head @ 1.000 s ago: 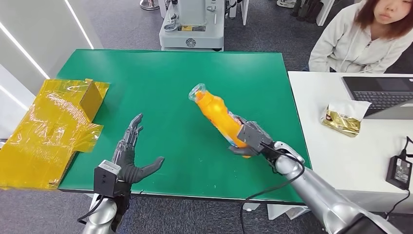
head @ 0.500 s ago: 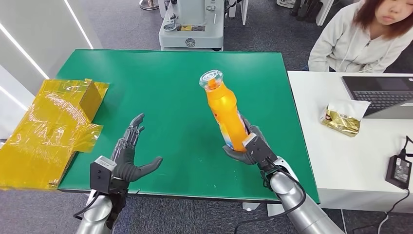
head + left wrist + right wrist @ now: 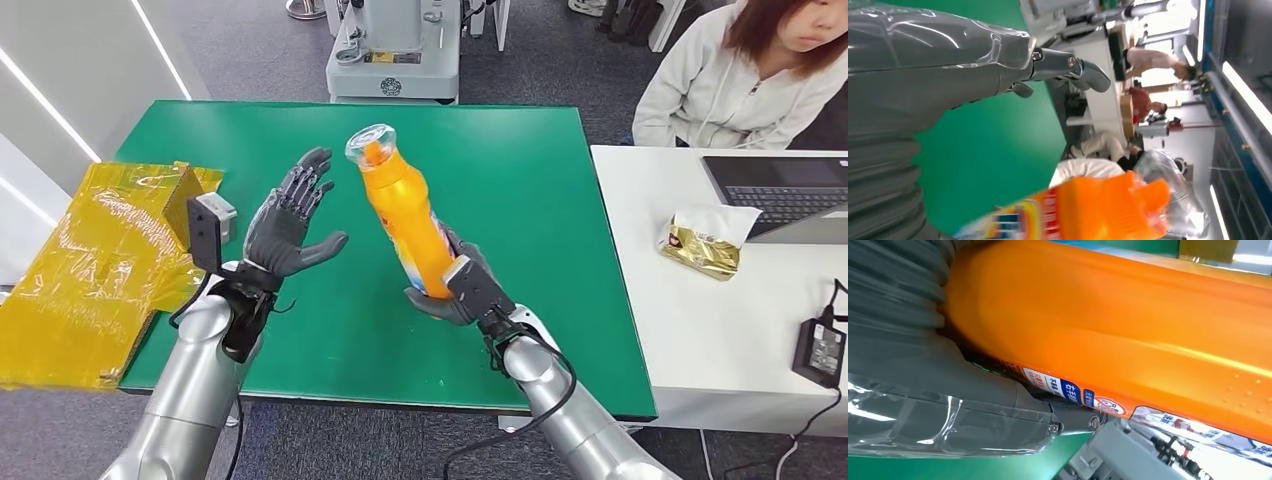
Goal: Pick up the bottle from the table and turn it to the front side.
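Orange bottle (image 3: 408, 222) | right hand (image 3: 455, 292) grips base | cap up, tilted left

Readable text on bottle (image 3: 1128, 330) label

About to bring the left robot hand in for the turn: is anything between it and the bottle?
Nothing visible. The left robot hand is open beside the bottle, only air between them above the table. The right robot hand grips its base.
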Motion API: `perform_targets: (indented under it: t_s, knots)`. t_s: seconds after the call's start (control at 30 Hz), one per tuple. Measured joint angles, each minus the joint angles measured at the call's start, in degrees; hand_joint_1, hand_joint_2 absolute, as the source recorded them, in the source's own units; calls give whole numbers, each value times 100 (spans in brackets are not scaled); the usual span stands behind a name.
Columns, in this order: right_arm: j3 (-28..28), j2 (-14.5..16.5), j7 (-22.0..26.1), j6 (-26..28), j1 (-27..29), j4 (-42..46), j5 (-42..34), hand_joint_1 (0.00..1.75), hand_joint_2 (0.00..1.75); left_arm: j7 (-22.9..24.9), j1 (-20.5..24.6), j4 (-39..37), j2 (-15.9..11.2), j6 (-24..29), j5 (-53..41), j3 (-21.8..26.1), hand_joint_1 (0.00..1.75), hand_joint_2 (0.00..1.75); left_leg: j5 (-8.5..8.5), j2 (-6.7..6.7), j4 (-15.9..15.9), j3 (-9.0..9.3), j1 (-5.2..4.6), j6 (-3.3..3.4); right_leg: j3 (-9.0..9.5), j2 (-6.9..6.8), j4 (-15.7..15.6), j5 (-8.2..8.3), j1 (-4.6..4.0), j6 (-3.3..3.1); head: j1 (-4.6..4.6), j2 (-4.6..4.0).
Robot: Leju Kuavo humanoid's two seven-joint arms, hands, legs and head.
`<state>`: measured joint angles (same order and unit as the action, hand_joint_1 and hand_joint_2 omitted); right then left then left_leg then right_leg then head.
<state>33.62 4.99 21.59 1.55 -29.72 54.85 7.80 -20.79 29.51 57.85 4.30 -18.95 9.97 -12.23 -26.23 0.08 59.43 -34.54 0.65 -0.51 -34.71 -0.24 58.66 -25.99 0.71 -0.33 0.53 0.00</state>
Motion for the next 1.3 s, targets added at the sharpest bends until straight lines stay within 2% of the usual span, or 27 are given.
perform_targets:
  t_s: [0.07,0.2,0.37,0.67,1.0,1.3]
  knots:
    - [52,67,-22,0,2,-22,50,175,175,31,168,-185,20,-38,114,-39,0,175,0,1,0,0,0,0,-1,1,0,0,0,0,-1,0]
    - [62,80,-27,1,3,-26,58,175,175,31,200,-220,23,-45,134,-45,0,175,0,1,0,0,0,0,-1,1,0,0,0,0,-1,0]
    - [158,240,-185,136,67,-205,336,174,175,62,769,-1507,101,-196,390,-206,0,175,0,2,0,-2,-1,0,-3,2,-2,0,1,0,1,0]
    - [88,210,-287,305,297,-466,621,173,175,302,994,-2396,81,-861,520,-384,0,175,-1,5,0,-4,-1,0,-9,6,-1,0,1,0,-1,0]
    - [34,150,-347,308,544,-491,843,175,175,430,987,-2487,-98,-1119,836,-502,0,175,-1,6,0,-7,0,-1,-11,7,0,0,0,0,0,0]
    - [-103,113,-351,288,580,-413,868,175,175,917,918,-1708,-158,-1155,1674,-633,0,175,0,3,1,-9,-1,0,-11,4,-1,0,1,0,1,0]
